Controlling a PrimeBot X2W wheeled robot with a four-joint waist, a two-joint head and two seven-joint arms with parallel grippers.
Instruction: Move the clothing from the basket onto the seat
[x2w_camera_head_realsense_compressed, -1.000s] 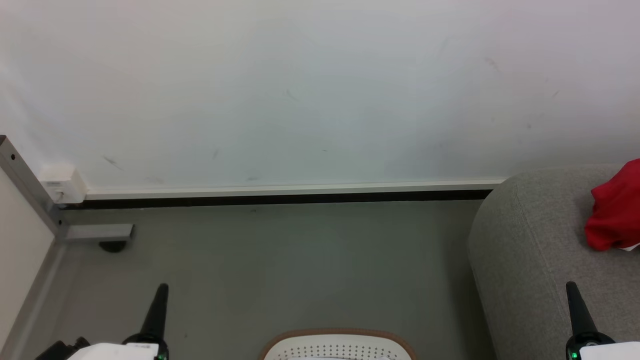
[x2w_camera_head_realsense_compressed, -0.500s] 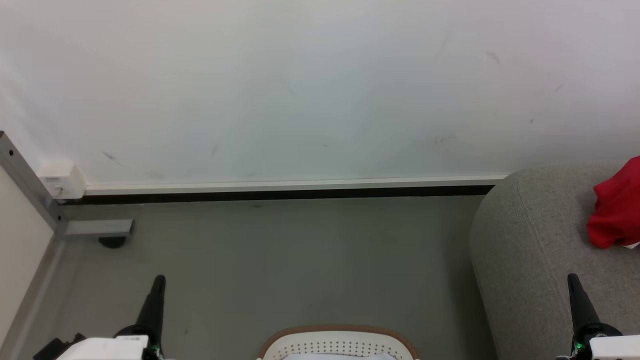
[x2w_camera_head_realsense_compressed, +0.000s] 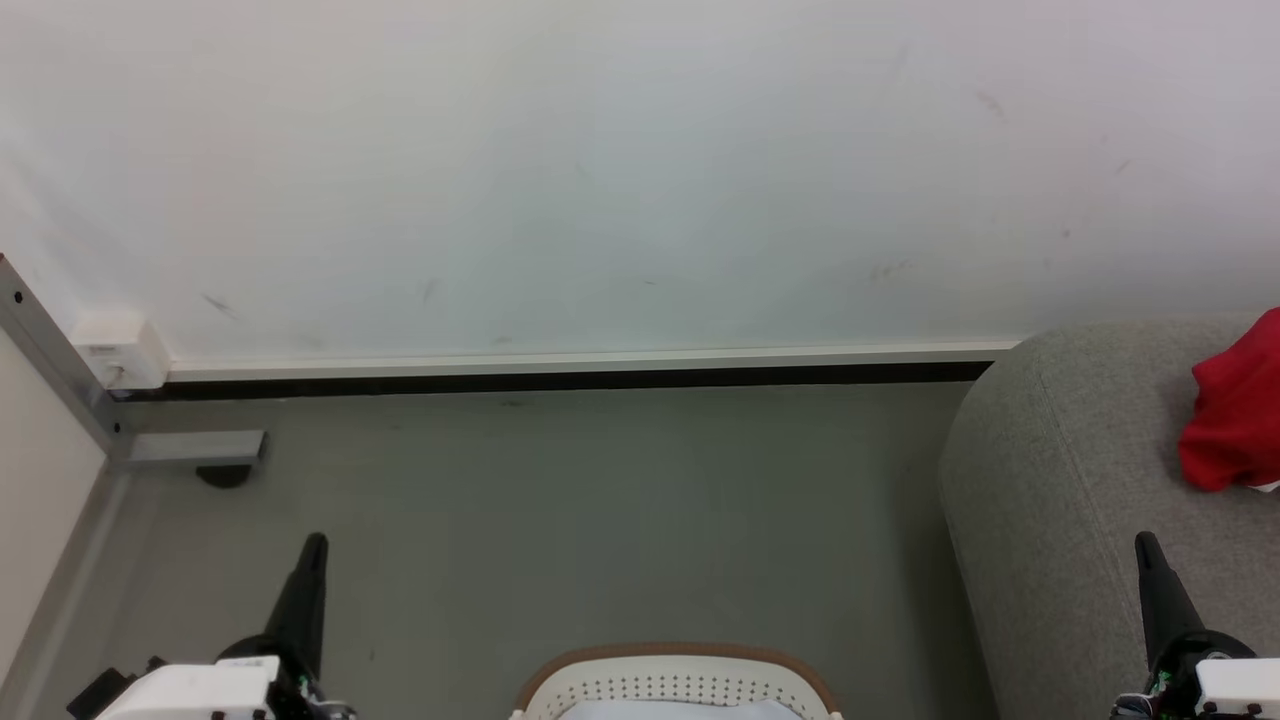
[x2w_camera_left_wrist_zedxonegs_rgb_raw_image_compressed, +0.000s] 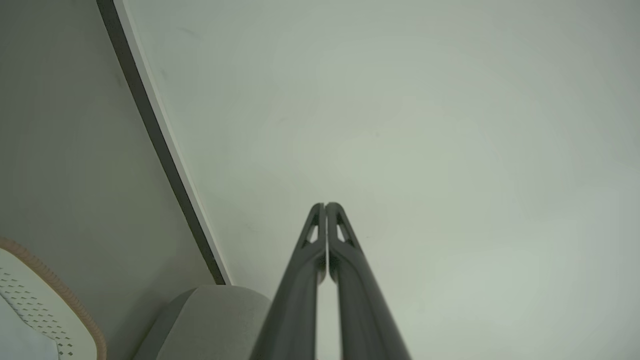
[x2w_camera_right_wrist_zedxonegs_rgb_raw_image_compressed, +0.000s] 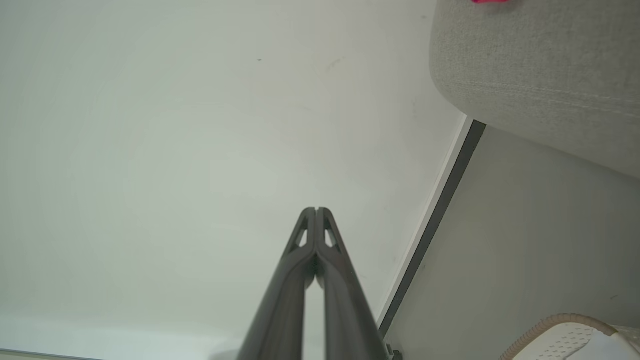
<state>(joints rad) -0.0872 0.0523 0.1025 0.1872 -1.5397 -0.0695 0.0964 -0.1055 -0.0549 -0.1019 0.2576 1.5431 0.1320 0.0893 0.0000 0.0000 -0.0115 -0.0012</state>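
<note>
Step, as judged: between transfers. One piece is delivered and both arms are parked, with nothing in hand.

- Seat (x2w_camera_head_realsense_compressed: 1060, 480): grey upholstery with a rounded corner. It stands on the floor (x2w_camera_head_realsense_compressed: 600, 520) against the wall, on the robot's right.
- Basket (x2w_camera_head_realsense_compressed: 680, 655): on the floor just left of the seat's near corner, between the two arms. The far rim is visible, tan over perforated white. A pale surface lies inside. Cannot tell whether it is fabric or the basket's own bottom. No red is visible in that slice.
- Clothing (x2w_camera_head_realsense_compressed: 1235, 415): one red bundle on the seat top, well in from the rounded corner, cut off by the view's right edge.
- Left tool (x2w_camera_head_realsense_compressed: 314, 545): fingers pressed together, holding nothing, pointing at the wall above the floor left of the basket.
- Right tool (x2w_camera_head_realsense_compressed: 1146, 545): also closed and empty, over the seat's near edge.

Next move, as judged: tilt the head down to check the basket's interior. If a garment remains, part one tool's fingers, reach in over the rim, pinch a fold and carry it right onto the seat. If nothing remains, the task is finished.

Look of the clothing: bright red, soft and bunched in loose folds. A sliver of white trim shows at its lower edge. It should drape and trail when lifted.
</note>
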